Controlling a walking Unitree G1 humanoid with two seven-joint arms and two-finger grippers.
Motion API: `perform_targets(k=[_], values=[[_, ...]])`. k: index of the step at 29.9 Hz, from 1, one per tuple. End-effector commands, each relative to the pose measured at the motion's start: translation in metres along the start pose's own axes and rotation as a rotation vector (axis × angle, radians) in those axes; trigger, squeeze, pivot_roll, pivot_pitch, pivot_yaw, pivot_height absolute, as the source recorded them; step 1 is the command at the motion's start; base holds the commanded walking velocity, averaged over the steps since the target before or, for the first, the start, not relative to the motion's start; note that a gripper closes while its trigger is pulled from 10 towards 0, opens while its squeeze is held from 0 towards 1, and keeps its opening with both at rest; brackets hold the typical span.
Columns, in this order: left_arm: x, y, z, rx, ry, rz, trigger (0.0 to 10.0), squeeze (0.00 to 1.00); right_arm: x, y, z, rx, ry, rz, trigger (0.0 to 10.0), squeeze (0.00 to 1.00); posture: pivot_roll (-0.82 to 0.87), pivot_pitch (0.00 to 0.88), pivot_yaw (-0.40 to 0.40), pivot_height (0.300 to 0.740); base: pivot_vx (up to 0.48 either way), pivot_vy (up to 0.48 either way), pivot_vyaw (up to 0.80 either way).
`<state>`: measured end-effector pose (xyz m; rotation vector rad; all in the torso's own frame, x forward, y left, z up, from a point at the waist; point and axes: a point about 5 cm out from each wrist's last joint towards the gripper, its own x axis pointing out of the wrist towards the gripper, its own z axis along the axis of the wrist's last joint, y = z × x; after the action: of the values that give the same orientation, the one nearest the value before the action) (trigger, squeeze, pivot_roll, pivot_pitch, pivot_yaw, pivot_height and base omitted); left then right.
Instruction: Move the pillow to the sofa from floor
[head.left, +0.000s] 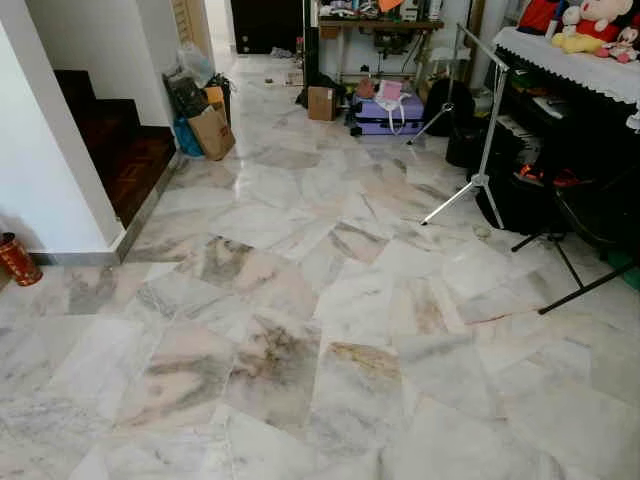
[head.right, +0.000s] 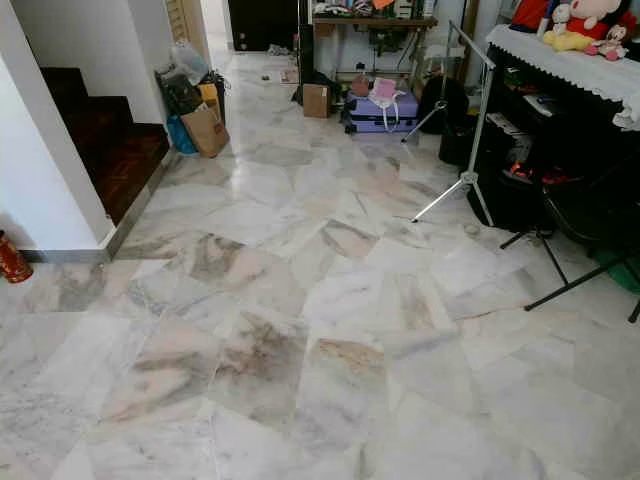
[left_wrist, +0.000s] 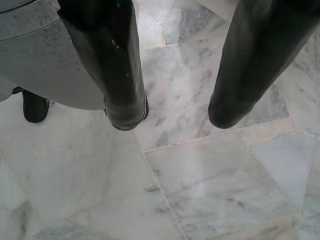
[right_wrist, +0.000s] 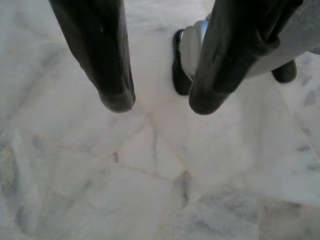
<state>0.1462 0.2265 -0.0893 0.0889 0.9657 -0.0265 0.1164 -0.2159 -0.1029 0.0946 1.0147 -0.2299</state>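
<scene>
A wide marble floor lies before me. My left gripper hangs open over bare marble tiles, nothing between its two black fingers. My right gripper also hangs open above the floor, with nothing held; the robot's own foot shows beyond its fingers.
Dark wooden stairs and a white wall stand at the left, with a red can by the wall. Bags, a cardboard box and a purple suitcase sit far ahead. A tripod, a black stand and a table with a lace cover crowd the right.
</scene>
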Motion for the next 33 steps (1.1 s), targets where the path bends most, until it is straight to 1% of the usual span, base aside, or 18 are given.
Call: perform_targets(k=[1,2,3,8,12,16,18,22,25,28,29,31,33], values=[[0.011,0.006,0.045,0.071,-0.010,-0.010,10.0,0.00,0.008,0.024,0.029,0.131,-0.042,0.055,10.0,0.00,-0.11,0.025,0.095,0.740,0.000,0.000,0.00],[0.008,0.012,0.040,0.066,-0.015,0.007,10.0,0.00,0.008,0.024,0.027,0.128,-0.042,0.069,10.0,0.00,-0.11,0.000,0.104,0.740,0.000,0.000,0.00],[0.008,0.014,0.039,0.067,-0.017,0.013,10.0,0.00,0.008,0.024,0.027,0.127,-0.044,0.074,10.0,0.00,-0.11,0.000,0.104,0.740,0.000,0.000,0.00],[0.008,0.014,0.041,0.063,-0.029,0.020,10.0,0.00,0.008,0.025,0.029,0.124,-0.047,0.083,10.0,0.00,-0.11,0.000,0.102,0.740,0.000,0.000,0.00],[0.009,0.014,0.043,0.067,-0.019,0.023,10.0,0.00,0.008,0.026,0.030,0.128,-0.046,0.092,10.0,0.00,-0.10,0.000,0.095,0.740,0.000,0.000,0.00],[0.008,0.018,0.041,0.041,-0.016,0.052,10.0,0.00,0.008,0.027,0.030,0.100,-0.043,0.097,10.0,0.00,-0.10,0.000,0.079,0.740,0.000,0.000,0.00],[0.006,0.022,0.036,-0.014,-0.012,0.081,10.0,0.00,0.008,0.025,0.031,0.062,-0.043,0.108,10.0,0.00,-0.10,0.000,0.053,0.740,0.000,0.000,0.00],[0.005,0.020,0.028,-0.032,0.003,0.088,10.0,0.00,0.009,0.021,0.034,0.027,-0.047,0.110,10.0,0.00,-0.10,0.000,0.035,0.740,0.000,0.000,0.00],[0.004,0.013,0.014,-0.053,0.033,0.091,10.0,0.00,0.009,0.012,0.041,-0.003,-0.059,0.100,10.0,0.00,-0.07,0.000,0.006,0.740,0.000,0.000,0.00],[0.003,0.012,0.010,-0.068,0.037,0.095,10.0,0.00,0.009,0.010,0.042,-0.012,-0.065,0.099,10.0,0.00,-0.07,0.000,0.003,0.740,0.000,0.000,0.00],[0.001,0.013,0.003,-0.074,0.043,0.107,10.0,0.00,0.010,0.010,0.046,-0.016,-0.077,0.105,10.0,0.00,-0.06,0.000,-0.003,0.740,0.000,0.000,0.00],[-0.002,0.016,-0.005,-0.077,0.056,0.133,10.0,0.00,0.010,0.013,0.050,-0.019,-0.091,0.117,10.0,0.00,-0.06,0.000,-0.001,0.740,0.000,0.000,0.00],[-0.003,0.018,-0.008,-0.083,0.063,0.144,10.0,0.00,0.010,0.015,0.051,-0.023,-0.094,0.124,10.0,0.00,-0.06,0.000,0.006,0.740,0.000,0.000,0.00]])
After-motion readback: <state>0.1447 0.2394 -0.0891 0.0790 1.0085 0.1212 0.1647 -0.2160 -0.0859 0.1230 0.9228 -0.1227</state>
